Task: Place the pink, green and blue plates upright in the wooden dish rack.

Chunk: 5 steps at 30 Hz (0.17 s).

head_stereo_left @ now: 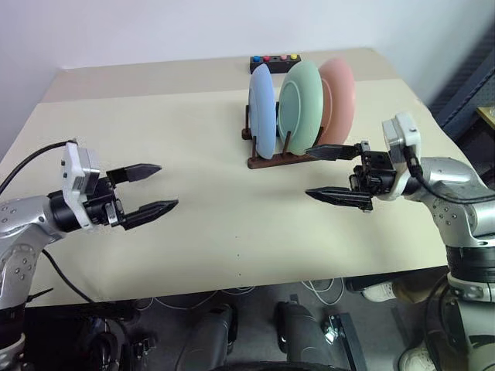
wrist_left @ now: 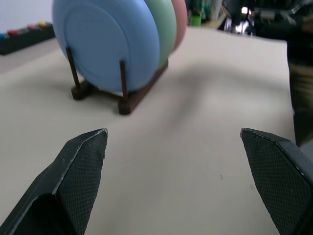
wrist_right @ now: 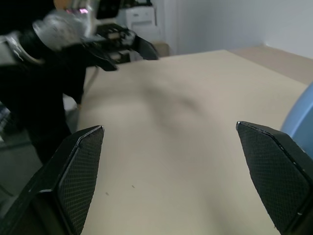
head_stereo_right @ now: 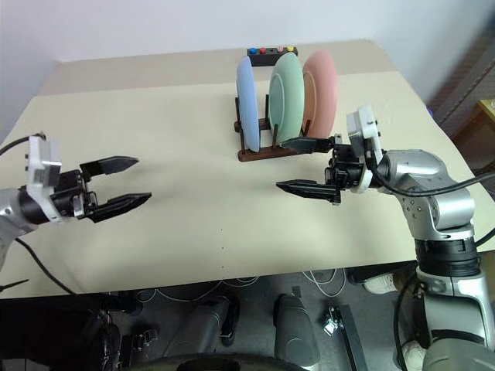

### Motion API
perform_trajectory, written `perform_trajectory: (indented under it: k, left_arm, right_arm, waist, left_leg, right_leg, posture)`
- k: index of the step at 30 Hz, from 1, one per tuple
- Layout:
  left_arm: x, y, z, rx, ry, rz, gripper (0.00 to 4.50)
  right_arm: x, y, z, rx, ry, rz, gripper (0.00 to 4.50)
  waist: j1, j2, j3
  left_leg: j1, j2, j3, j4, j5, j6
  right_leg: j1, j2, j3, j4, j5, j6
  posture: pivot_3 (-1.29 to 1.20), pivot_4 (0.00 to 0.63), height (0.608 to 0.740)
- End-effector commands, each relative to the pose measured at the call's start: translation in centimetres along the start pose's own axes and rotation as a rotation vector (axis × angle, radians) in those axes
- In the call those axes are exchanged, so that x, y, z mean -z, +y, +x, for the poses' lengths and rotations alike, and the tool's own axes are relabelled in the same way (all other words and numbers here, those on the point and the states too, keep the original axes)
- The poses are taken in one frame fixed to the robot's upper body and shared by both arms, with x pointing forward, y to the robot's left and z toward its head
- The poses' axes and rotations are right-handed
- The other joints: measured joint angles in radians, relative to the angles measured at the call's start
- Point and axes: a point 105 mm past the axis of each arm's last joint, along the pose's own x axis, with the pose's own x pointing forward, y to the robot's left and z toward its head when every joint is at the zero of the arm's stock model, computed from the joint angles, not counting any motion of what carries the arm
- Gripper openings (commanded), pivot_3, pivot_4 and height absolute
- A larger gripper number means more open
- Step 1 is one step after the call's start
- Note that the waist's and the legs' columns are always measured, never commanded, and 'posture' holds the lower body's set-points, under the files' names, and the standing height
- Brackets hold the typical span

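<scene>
Three plates: all three stand upright on edge in the wooden dish rack [head_stereo_left: 282, 157], side by side and close together, faces turned toward the robot's left.
Left gripper [head_stereo_left: 155, 188]: near the front of the table [head_stereo_left: 193, 247], on the robot's left side, hanging well above the bare surface and pointing across toward the rack. Its two black fingers [wrist_left: 80, 166] are spread wide apart, with nothing between them and nothing touched.
Right gripper [head_stereo_right: 302, 165]: on the robot's right side, just in front of the rack, pointing toward the robot's left. Its two fingers are spread wide, one above the other, holding nothing. The upper fingertip shows in front of the lower edge of the green plate; whether it touches cannot be told.
Wooden dish rack: a small dark brown rack with thin upright pegs on a low base, standing on the far half of the table, right of centre.
Blue plate [head_stereo_left: 262, 108]: the slot nearest the robot's left, leaning against two pegs.
Green plate [head_stereo_left: 302, 97]: the middle slot, just beside the blue one.
Pink plate [head_stereo_left: 340, 89]: the slot nearest the robot's right, partly hidden behind the green one.
Black box [head_stereo_left: 274, 60]: just behind the rack, at the far edge of the table, with a row of coloured buttons on top.
</scene>
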Motion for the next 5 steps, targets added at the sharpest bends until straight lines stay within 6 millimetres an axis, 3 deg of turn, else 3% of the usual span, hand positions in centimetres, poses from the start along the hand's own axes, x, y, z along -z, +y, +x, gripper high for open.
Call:
perform_trajectory:
  k: [1, 5]
  left_arm:
    - [-0.9, -0.1, -0.2, 0.001, -0.018, 0.072, 4.5]
    - [-0.3, -0.1, 1.0, 0.017, -0.037, 0.077, 4.5]
  right_arm:
    - [-1.0, 0.3, 0.1, 0.012, 0.011, -0.07, 4.45]
    - [-0.8, 0.5, -0.3, 0.036, 0.051, -0.073, 4.45]
  waist:
    - [0.003, 0.0, 0.0]
    - [0.004, 0.0, 0.0]
  left_leg:
    - [0.0, 0.0, 0.0, 0.0, 0.0, 0.0]
    - [0.0, 0.0, 0.0, 0.0, 0.0, 0.0]
  right_leg:
    - [0.0, 0.0, 0.0, 0.0, 0.0, 0.0]
    - [0.0, 0.0, 0.0, -0.001, 0.0, 0.0]
  posture:
    - [0.0, 0.15, 0.74]
    - [0.0, 0.15, 0.74]
